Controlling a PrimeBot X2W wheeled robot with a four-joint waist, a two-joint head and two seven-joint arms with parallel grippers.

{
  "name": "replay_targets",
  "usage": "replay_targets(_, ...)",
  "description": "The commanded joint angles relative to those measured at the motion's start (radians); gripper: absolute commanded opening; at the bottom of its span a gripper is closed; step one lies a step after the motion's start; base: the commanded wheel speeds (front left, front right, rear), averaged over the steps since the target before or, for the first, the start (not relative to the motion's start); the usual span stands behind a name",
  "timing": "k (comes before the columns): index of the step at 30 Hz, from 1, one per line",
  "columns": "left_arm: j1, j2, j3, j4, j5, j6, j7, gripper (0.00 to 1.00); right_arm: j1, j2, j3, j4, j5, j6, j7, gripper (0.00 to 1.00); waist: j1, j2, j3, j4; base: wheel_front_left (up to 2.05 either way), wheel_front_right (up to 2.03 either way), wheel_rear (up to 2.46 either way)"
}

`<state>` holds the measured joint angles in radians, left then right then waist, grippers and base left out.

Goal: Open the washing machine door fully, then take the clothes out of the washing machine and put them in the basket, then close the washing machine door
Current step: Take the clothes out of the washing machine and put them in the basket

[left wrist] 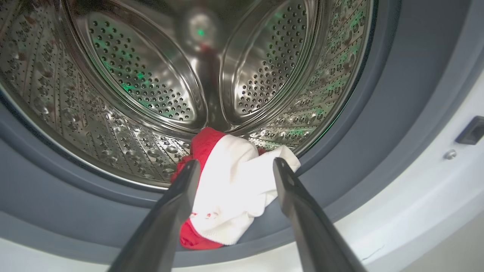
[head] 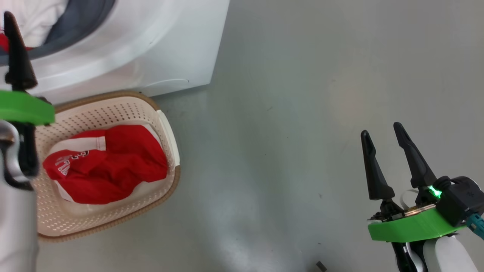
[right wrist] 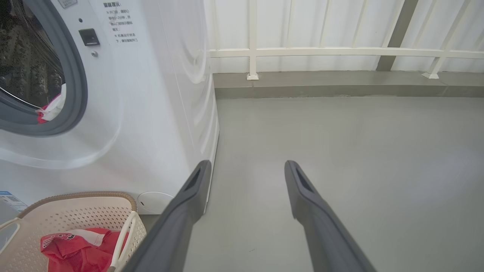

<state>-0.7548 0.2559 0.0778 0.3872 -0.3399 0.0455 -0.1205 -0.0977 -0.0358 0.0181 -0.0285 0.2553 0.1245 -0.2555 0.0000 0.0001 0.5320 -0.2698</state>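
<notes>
At the drum mouth: the left gripper (left wrist: pixel 236 161) is hovering with its two dark fingers spread wide and clamping nothing; whether the fingertips are touching the fabric beyond them cannot be told.
Clothes, first piece: a red and white garment (left wrist: pixel 234 189) is lying bunched at the bottom of the opening, spilling from the steel drum (left wrist: pixel 143 75) onto the grey-blue seal (left wrist: pixel 397 94), with its white side facing the left wrist camera.
Clothes, second piece: a red garment (head: pixel 109 166) with a white panel and white lettering is lying crumpled in the basket (head: pixel 94 109), covering much of the bottom.
Basket: the cream perforated container with a brown rim is standing on the grey floor (head: pixel 302 113), just in front of the washing machine (head: pixel 151 49) and below its opening.
Right gripper (head: pixel 381 129): it is hanging over bare floor, well apart from the basket and off to the machine's right, with its fingers parted and holding nothing.
Washing machine: the round opening is standing uncovered, showing the perforated drum wall and a green glint reflecting in the steel.
Background: a white railing (right wrist: pixel 340 52) is running along the far edge of the floor in the right wrist view.
</notes>
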Motion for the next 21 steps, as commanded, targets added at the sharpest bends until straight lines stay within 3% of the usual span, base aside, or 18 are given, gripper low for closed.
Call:
replay_targets(1, -0.038, 0.049, 0.032, -0.003, -0.016, -0.017, 0.015, 1.0, -0.012, -0.014, 0.025, -0.017, 0.012, 0.006, -0.006, 1.0, 0.0, -0.0001, 0.02, -0.013, 0.0, 0.0, 0.0)
replay_targets(21, -0.345, 0.065, -0.011, 0.37, -0.069, -0.074, 0.097, 1.0, -0.034, -0.014, 0.056, 0.012, -0.003, 0.006, -0.006, 1.0, 0.0, -0.0001, 0.041, -0.032, 0.0, 0.0, 0.0)
